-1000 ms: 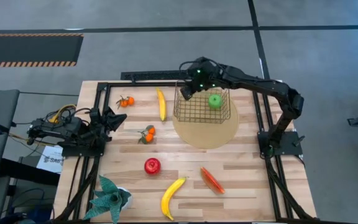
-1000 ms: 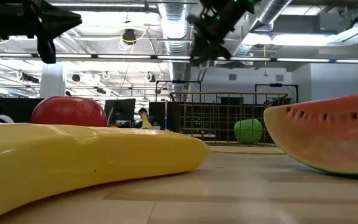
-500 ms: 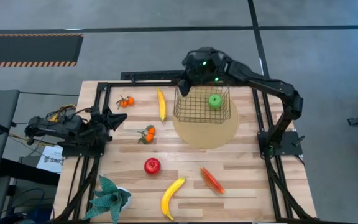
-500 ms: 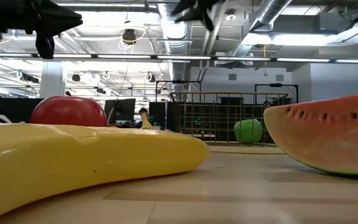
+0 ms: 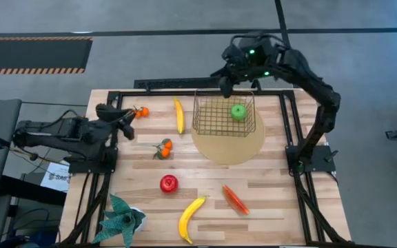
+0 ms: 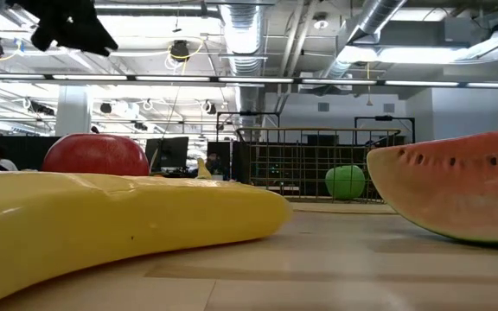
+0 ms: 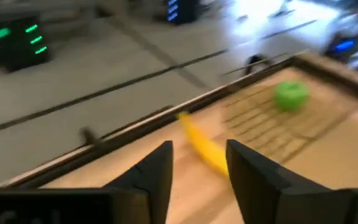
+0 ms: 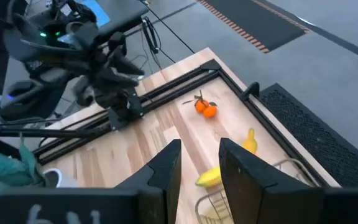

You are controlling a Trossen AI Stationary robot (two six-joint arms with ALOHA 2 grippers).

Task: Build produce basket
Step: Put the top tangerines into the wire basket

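The gold wire basket [image 5: 223,116] stands on the round tan mat [image 5: 229,145] at the far middle of the table, and a green apple [image 5: 238,111] lies in it. On the wood lie one banana [image 5: 178,115] left of the basket, a second banana [image 5: 191,219] near the front edge, two orange clusters [image 5: 139,111] [image 5: 163,148], a red apple [image 5: 169,183] and an orange-red slice [image 5: 235,199]. My right gripper [image 5: 225,86] is open and empty, high above the basket's far left corner. My left gripper [image 5: 126,118] is open and empty, raised beside the far orange cluster.
A teal spiky plant [image 5: 121,219] stands at the near left corner. A black frame rail [image 5: 157,91] runs round the table. The left wrist view shows the far banana [image 7: 201,146] and the green apple [image 7: 289,95] ahead of the fingers.
My right gripper has risen from the basket's left rim, out of the low view, and gone toward the far edge and the right. My left gripper has gone toward the far edge, nearer the far orange cluster. The produce and basket have not moved.
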